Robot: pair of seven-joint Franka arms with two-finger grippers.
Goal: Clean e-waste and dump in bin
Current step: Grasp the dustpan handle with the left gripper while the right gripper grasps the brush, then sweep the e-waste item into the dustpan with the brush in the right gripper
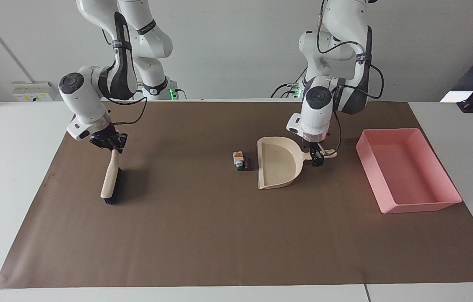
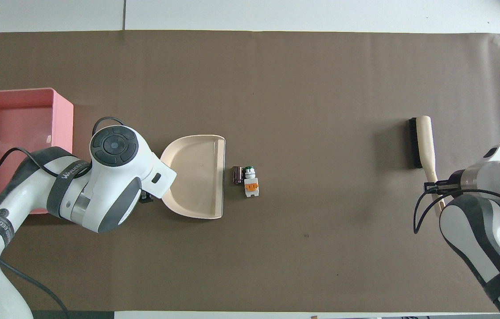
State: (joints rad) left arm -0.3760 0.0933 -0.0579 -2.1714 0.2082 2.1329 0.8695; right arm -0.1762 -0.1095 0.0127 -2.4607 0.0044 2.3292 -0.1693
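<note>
The e-waste lies mid-table: a white piece with orange and green marks [image 1: 238, 159] [image 2: 251, 185] and a dark cylinder [image 1: 248, 163] [image 2: 236, 175], touching, just outside the mouth of the beige dustpan [image 1: 278, 165] [image 2: 197, 177]. My left gripper [image 1: 316, 159] is down at the dustpan's handle, close to the pan; the handle's end sticks out past it. The pink bin [image 1: 408, 176] [image 2: 10, 124] stands at the left arm's end of the table and holds nothing. My right gripper [image 1: 110, 144] [image 2: 434, 187] is shut on the handle of a brush [image 1: 110, 180] [image 2: 423, 141] lying at the right arm's end.
A brown mat [image 1: 219, 235] covers most of the white table. My left arm's wrist hides the dustpan's handle in the overhead view.
</note>
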